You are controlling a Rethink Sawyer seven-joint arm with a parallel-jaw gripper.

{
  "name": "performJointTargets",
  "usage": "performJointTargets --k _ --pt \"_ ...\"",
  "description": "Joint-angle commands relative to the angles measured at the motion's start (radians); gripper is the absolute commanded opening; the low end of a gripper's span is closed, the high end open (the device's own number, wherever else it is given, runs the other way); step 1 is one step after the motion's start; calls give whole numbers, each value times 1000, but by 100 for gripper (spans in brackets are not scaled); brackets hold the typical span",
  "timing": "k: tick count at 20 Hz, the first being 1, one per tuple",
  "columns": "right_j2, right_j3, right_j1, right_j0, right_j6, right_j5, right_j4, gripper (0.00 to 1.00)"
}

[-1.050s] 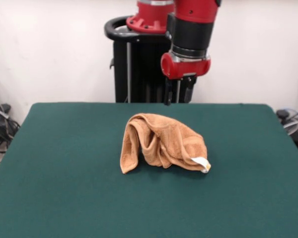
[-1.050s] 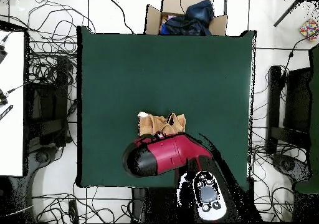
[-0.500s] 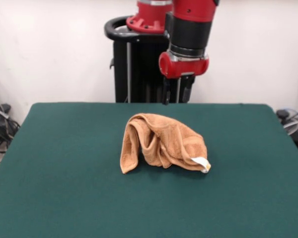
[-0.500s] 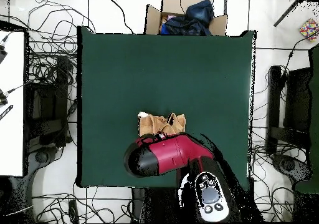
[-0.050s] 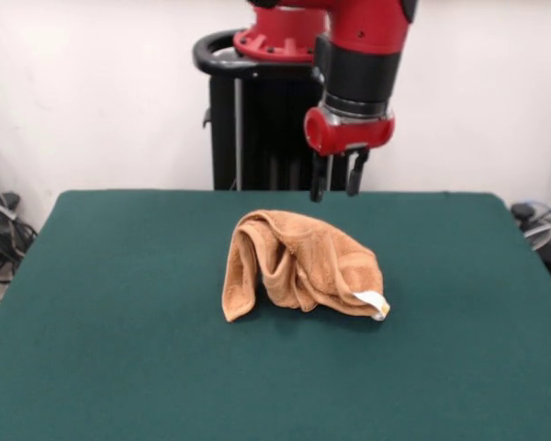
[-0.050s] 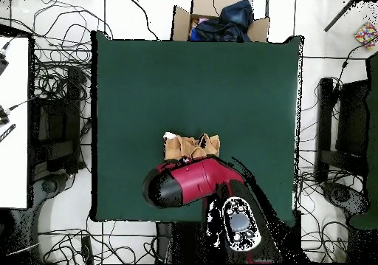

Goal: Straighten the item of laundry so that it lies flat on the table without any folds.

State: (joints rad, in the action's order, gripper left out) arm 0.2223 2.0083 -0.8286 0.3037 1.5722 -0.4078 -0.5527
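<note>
The tool [image 5: 335, 186] is held spread above the crumpled towel [image 5: 298, 265]; an edge must next be reached and gripped.

We see our red arm [image 5: 363, 23] with a black band, a red wrist flange, and a dark two-fingered gripper [image 5: 336, 190].

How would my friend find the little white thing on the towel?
Find the big green table, then the crumpled orange-tan towel near its middle. In the front view, at the towel's lower right corner, a small white tag sticks out, the only white bit on it.
</note>
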Motion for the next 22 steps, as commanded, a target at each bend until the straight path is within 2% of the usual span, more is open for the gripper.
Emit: performJointTargets --k 1,10,22 --pt "-66 -87 102 -49 143 78 -75 100" --pt "-127 -132 162 -89 149 117 -84 100" --pt "-161 -137 195 -97 124 185 -81 100"
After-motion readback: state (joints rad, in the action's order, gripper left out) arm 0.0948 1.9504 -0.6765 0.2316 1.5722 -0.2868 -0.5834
